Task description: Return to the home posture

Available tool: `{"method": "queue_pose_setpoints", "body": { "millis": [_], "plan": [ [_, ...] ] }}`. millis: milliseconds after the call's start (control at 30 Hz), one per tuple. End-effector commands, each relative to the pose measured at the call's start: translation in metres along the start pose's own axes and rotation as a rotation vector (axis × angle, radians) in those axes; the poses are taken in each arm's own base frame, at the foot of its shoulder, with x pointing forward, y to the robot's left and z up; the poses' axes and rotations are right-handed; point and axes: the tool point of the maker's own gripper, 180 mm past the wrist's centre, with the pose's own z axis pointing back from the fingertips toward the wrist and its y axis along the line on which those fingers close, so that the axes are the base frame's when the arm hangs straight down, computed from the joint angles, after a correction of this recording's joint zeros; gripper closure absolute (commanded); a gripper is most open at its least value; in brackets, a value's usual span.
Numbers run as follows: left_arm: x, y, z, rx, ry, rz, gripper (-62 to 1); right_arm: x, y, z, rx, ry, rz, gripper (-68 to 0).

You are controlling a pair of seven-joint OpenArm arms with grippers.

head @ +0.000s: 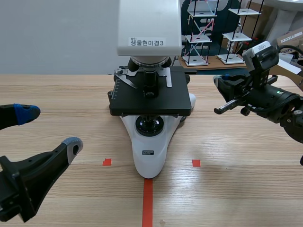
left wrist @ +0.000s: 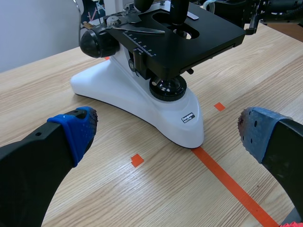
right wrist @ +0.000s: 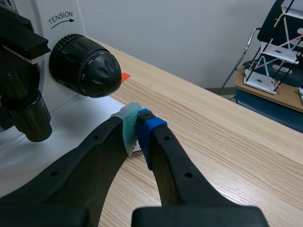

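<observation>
two claws flank the microscope [head: 150, 94], which stands at the middle of the desk [head: 236, 189] with its white foot pointing toward the near edge. the left claw [head: 49, 128] sits low by the near left corner, released, its dotted pads [left wrist: 78, 130] spread wide with nothing between them; the microscope's foot lies ahead of it. the right claw [right wrist: 138, 124] comes in from the right edge, clenched tight on nothing, its tip just beside the black focus knob [right wrist: 85, 66] on that side of the microscope. small white racks [head: 199, 33] stand beyond the far edge.
</observation>
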Motion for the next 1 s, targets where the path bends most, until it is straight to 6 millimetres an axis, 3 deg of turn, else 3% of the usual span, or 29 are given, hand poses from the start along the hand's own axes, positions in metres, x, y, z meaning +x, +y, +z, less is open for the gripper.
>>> {"method": "queue_pose_setpoints", "body": {
  "millis": [0,467,567,767,967],
  "plan": [
    [0.008,0.0,-0.001,0.0,-0.031,-0.002,-62.3,0.015,-0.008,-0.002,-0.008,-0.043,0.015,-1.8],
    [0.008,0.0,-0.001,0.0,-0.031,-0.002,-62.3,0.014,-0.008,-0.001,-0.012,-0.036,0.008,-3.2],
    [0.009,0.0,-0.001,0.0,-0.032,-0.002,-62.3,0.01,-0.011,0.001,-0.023,-0.021,-0.004,-11.3],
    [0.009,0.0,-0.001,0.0,-0.033,-0.002,-62.3,0.005,-0.016,0.02,-0.066,0.002,-0.028,-34.3],
    [0.009,0.0,-0.001,0.0,-0.033,-0.002,-62.3,0.022,0.002,0.052,-0.042,-0.033,-0.008,-51.7]
  ]
}}
